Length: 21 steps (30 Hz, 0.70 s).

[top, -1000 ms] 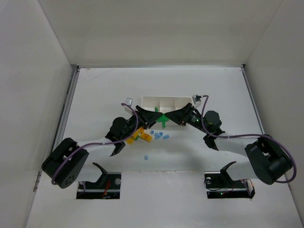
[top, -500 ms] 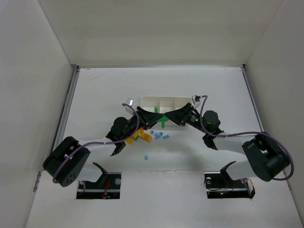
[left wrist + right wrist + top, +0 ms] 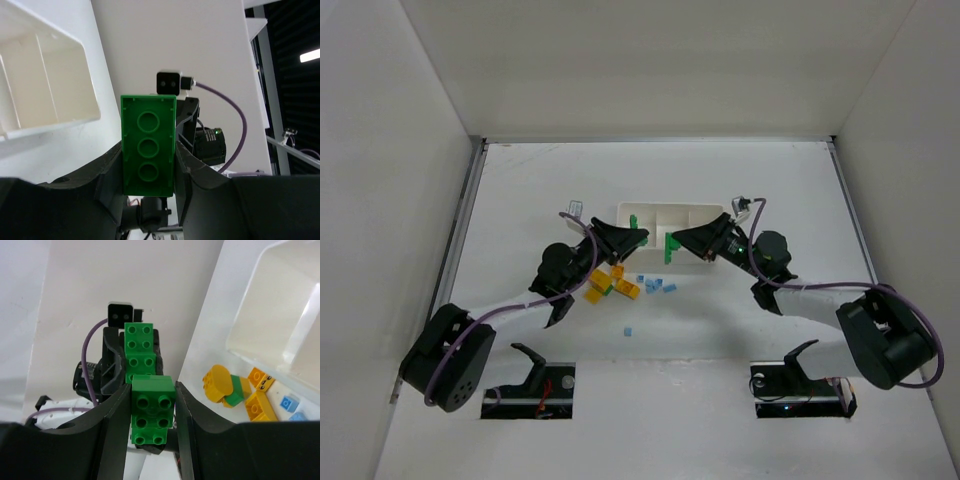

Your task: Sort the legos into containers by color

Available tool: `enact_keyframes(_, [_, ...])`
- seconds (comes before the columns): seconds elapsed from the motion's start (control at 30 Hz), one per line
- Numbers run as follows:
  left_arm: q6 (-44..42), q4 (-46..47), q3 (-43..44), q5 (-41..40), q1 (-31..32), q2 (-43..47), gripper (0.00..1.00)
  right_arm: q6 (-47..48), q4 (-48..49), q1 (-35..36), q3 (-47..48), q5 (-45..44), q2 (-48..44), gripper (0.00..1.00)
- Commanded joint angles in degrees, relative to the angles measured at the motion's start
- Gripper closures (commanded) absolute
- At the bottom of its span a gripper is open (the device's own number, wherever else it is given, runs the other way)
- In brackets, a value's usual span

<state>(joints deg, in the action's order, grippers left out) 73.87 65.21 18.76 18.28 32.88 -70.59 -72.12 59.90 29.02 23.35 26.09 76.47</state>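
White three-compartment tray (image 3: 660,205) sits on the bench (image 3: 770,180), just beyond both grippers. My left gripper (image 3: 148,165) is clamped on a long green brick (image 3: 148,125), its studded face pointing straight out toward my right gripper (image 3: 152,400). That one pinches the other green brick (image 3: 152,410). The tray's left end is nearest.

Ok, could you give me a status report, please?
Left end effector shut on green brick, right end effector on second green brick. Yellow bricks, blue bricks loose before tray; nothing blocking.
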Motion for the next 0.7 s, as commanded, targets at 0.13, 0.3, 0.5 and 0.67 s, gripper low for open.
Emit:
enact_keyframes(0.13, [-2.3, 0.2, -0.5, 0.3, -2.0, 3.2, 0.92, 1.4, 0.9, -0.5, 0.2, -0.3, -0.8, 0.66])
enact_keyframes(0.3, [-2.6, 0.3, 0.0, 0.3, -0.9, 2.3, 0.91, 1.5, 1.0, -0.5, 1.0, -0.5, 0.2, 0.66])
enact_keyframes(0.5, [-3.9, 0.2, 2.1, 1.4, 2.6, 1.0, 0.81, 1.6, 0.9, -0.1, 1.7, -1.0, 1.4, 0.66])
enact_keyframes(0.67, [-4.8, 0.2, 3.6, 1.3, 5.7, -1.6, 0.77, 1.4, 1.5, 0.7, 2.3, -1.1, 2.2, 0.66])
